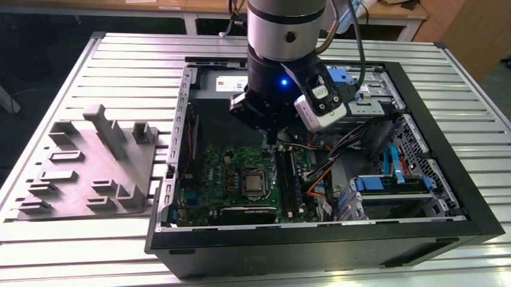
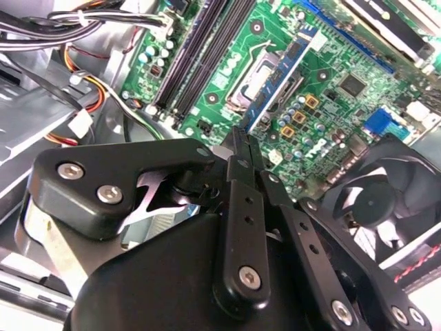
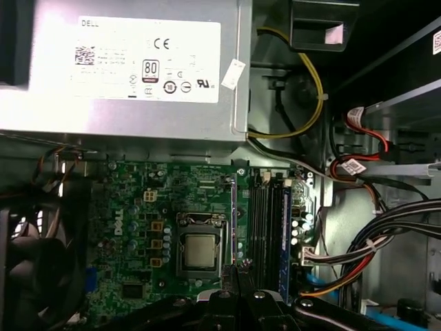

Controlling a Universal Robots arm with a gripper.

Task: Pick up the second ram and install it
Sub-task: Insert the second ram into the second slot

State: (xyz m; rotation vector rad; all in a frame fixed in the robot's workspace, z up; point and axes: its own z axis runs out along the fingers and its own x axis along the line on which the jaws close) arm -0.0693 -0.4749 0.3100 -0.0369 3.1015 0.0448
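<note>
**A:** Where is the second ram [image 2: 281, 81] sitting?

**B:** It's riding in the pincer [image 2: 242, 141]. In the second wrist view it's showing edge-on, a thin blue strip running out from the fingertips. It's hanging above the motherboard [image 2: 344, 65] beside the CPU socket [image 2: 251, 76], clear of the board as far as I'm judging.

**A:** Pincer state?

**B:** The jaws are standing almost together, clamping the stick's two flat faces. Nothing else is touching them.

**A:** Placing it from outside?

**B:** I'm reading the exterior view as a clock face around the socket. The memory slots [image 1: 289, 179] are lying at 3 o'clock. The pincer is hovering near 1 o'clock, over the slots' 12 o'clock end. Everything is sitting inside the open computer case [image 1: 319, 248] on the slatted tabletop [image 1: 128, 66], with a grey moulded tray [image 1: 80, 170] at the case's 9 o'clock. I'm not managing to tell which slots are filled.

**A:** How is it handling?

**B:** I'm judging it light, stiff and thin, and likely to crack if twisted. The smooth faces are probably making it slippery under a weak squeeze. The best hold is looking like the flat faces near the top long edge at mid-length, so it's hanging level. The contact edge and the chips are better left unpinched.
</note>
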